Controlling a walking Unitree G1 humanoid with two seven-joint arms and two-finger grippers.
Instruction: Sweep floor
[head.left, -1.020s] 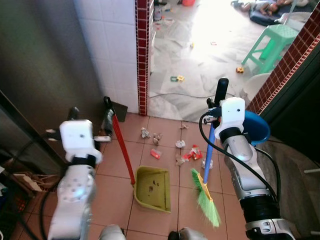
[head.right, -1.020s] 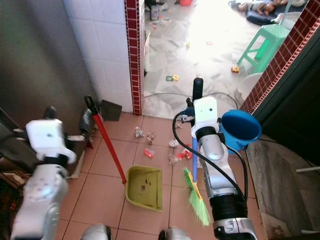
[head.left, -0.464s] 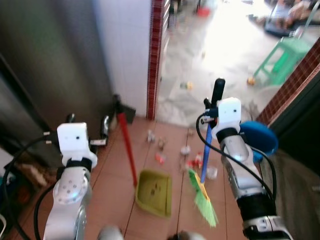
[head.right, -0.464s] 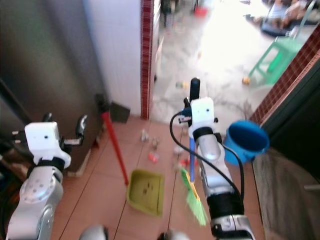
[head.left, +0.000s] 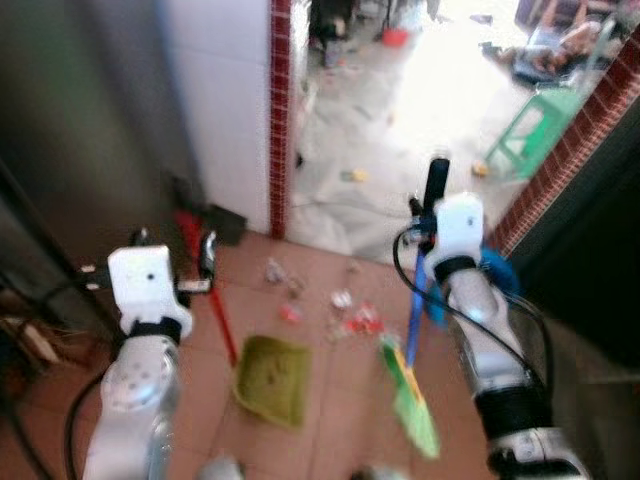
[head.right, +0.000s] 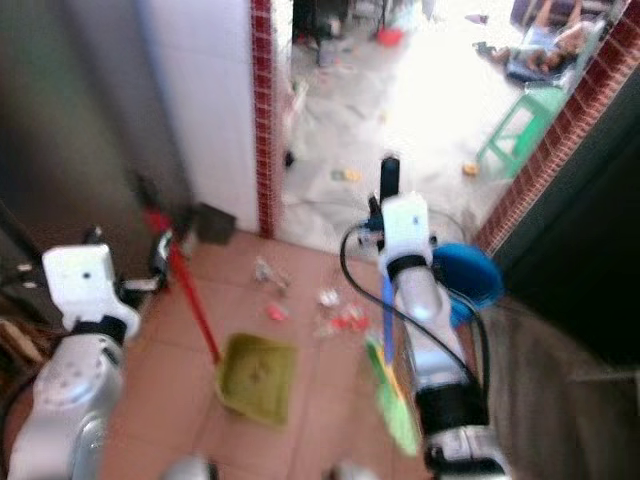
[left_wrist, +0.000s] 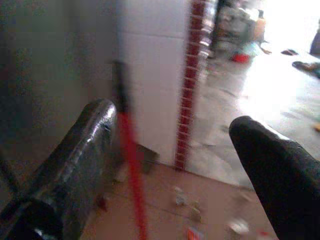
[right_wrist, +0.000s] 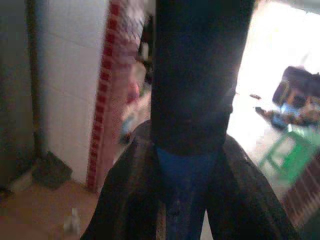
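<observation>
Right hand (head.left: 430, 215) is gripping the broom (head.left: 412, 345) high on its blue handle, fingers clamped around it in the right wrist view, where the black handle cap (right_wrist: 195, 70) is standing just above them. Below that hand the handle is running down to the green bristles (head.left: 415, 410), which are resting on the floor (head.left: 330, 400) just right of the dustpan (head.left: 270, 378).

Left hand (head.left: 207, 262) is standing wide, fingers spread in the left wrist view, holding nothing. Between those fingers the dustpan's red handle (left_wrist: 131, 165) is showing, closer to one finger (left_wrist: 85, 150); whether it is touching is unclear in the blur. In the head views that red handle (head.left: 207, 300) is slanting from beside this hand down to the green pan.

Litter (head.left: 345, 315) is lying scattered on the tiles beyond the pan, ahead of the bristles. A blue bucket (head.right: 462, 280) is sitting behind the right arm. A green stool (head.left: 525, 130) is standing in the bright area past the red brick pillar (head.left: 278, 110).
</observation>
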